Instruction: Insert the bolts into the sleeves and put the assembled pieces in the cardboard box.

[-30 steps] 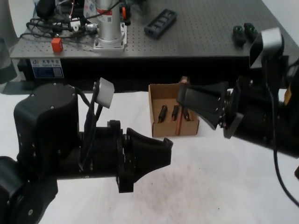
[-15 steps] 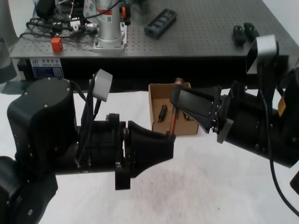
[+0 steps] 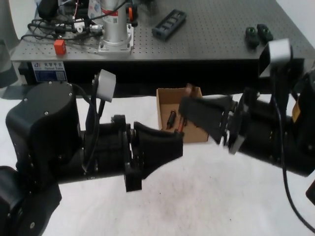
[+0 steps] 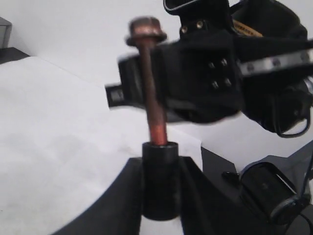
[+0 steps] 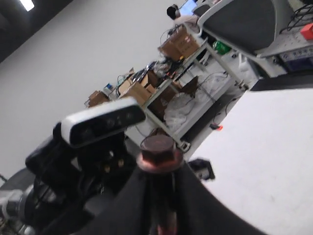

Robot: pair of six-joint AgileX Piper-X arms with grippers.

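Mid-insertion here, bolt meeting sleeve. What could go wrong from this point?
1. The bolt only just meets the mouth of the sleeve; a slight tilt could catch the rim and jam.
2. The right tool grips near the bolt's head, so the long shank might pivot.
3. Insertion force could slide the sleeve in the left tool.

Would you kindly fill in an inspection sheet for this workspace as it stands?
Surface: white cloth over the bench.
Job's things: tip of the bolt at the mouth of the sleeve; cardboard box holds a dark piece.
Clutter: orange block and black tray on the rear table.
Grippers: left gripper shut on the sleeve; right gripper shut on the bolt.
Cables: tangle on the rear table.
Surroundings: shelves with boxes in the room behind.
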